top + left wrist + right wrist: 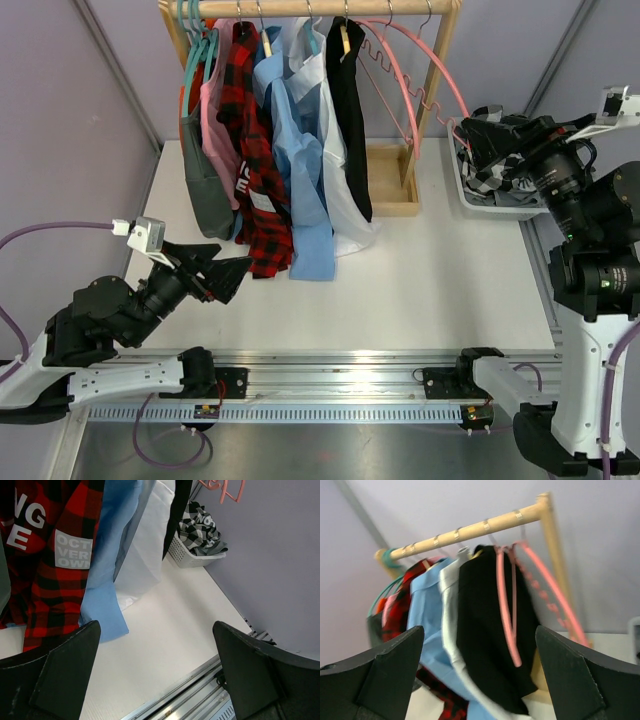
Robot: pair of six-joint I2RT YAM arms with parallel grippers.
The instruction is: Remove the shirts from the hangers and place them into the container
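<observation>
**7 shirts on the rail, 1 checked shirt in the basket, both grippers empty**

Near left, the left gripper [228,266] hovers over the white table [430,290] with its 2 fingers spread wide and nothing between them. It points toward the hems of the hanging shirts.

Farther back, 7 shirts hang side by side from the wooden rail [320,8]. From left to right they are the dark grey shirt [205,190], the orange shirt, the pink shirt [214,115], the red-and-black checked shirt [255,170], the light blue shirt [300,180], the white shirt [345,210] and the black shirt [352,120]. The longest hems touch the table. Teal hangers [195,45] are bunched at the left end of the rail. Right of the black shirt, bare pink hangers [425,75] hang from the rail.

At the far right edge of the table sits the white basket [478,203], with a black-and-white checked shirt [490,178] piled inside it. The right gripper [478,135] hangs high above the basket. Its fingers stand wide apart and hold nothing, and its wrist view looks up at the rail.
</observation>
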